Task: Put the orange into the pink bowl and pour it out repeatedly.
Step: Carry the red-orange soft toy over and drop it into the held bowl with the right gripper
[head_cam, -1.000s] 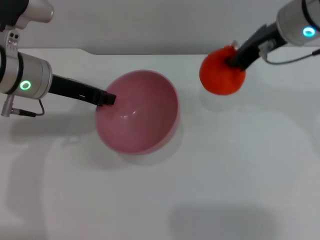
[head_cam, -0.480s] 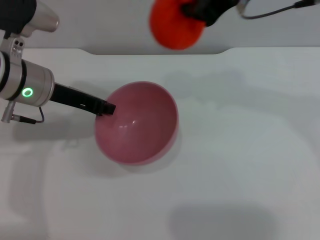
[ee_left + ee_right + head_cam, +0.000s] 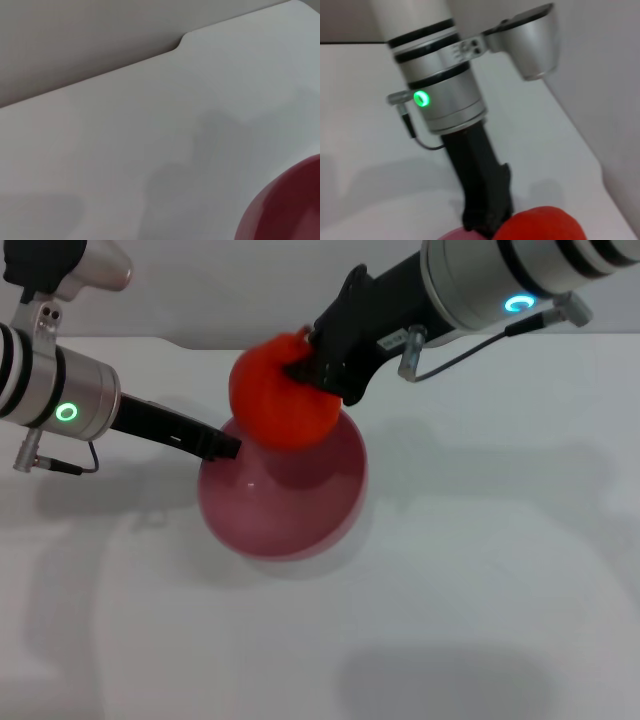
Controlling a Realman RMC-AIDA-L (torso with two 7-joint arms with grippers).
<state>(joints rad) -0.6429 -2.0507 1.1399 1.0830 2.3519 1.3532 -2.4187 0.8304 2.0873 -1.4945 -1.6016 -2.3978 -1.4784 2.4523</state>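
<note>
White table [image 3: 480, 570]: orange [image 3: 280, 400] hides pink bowl [image 3: 290, 510] rim.

Head cam looking steeply down at table [image 3: 480, 590]; wrist cams sitting close, apparently sharing bowl [image 3: 285, 500] edge.

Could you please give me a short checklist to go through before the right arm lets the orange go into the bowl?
1. Orange held by the right gripper: ok.
2. Orange above the pink bowl: ok in the head view, it overlaps the bowl's far rim; its height above the bowl cannot tell.
3. Bowl held at its rim by the left gripper: ok.
4. Bowl empty: ok for the part that shows; the orange hides the rest.
5. Bowl upright: cannot tell; its opening seems to tip toward the camera.
6. White table around the bowl free of other things: ok.
</note>
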